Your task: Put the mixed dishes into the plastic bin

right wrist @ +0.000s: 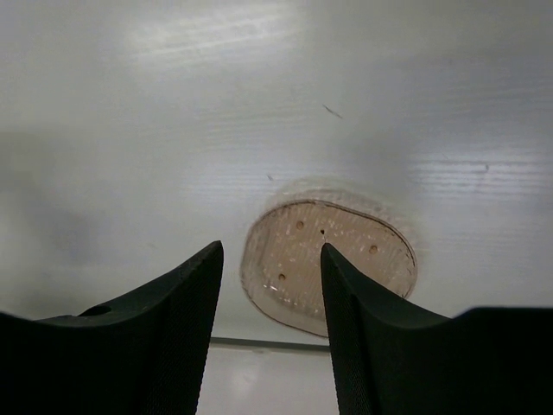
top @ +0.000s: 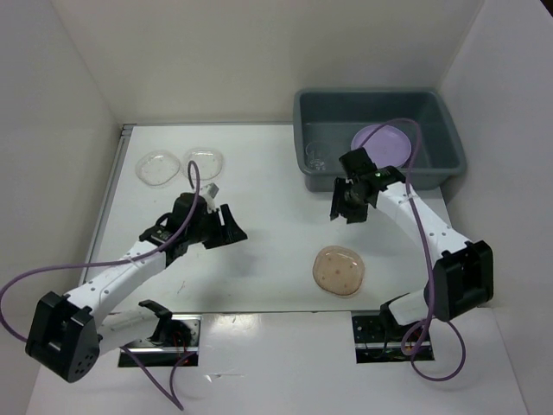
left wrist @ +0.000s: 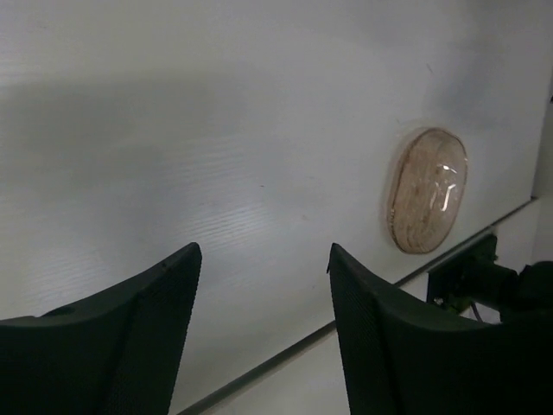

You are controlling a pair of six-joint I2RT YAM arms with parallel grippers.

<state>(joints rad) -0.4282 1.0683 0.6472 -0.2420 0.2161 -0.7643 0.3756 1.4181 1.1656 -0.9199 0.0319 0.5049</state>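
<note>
Left hand [top: 232, 226] open, black fingers spread, nothing between them; below it, only bare white desk [top: 259, 181]. Right hand [top: 348, 210] likewise open and empty, held above the desk just in front of the grey bin [top: 302, 130]. Through its gap in the right wrist view, the tan speckled plate [right wrist: 363, 259], flat on the desk near the front edge, apart from both hands. Inside the bin at the far right, the lavender plate [top: 382, 141]. At the far left, a pair of clear plates [top: 159, 166], side by side. Matte white surface, faintly ribbed, softly lit. Plain white walls [top: 259, 60] on three sides. Purple cables [top: 194, 177] looping off both arms.
</note>
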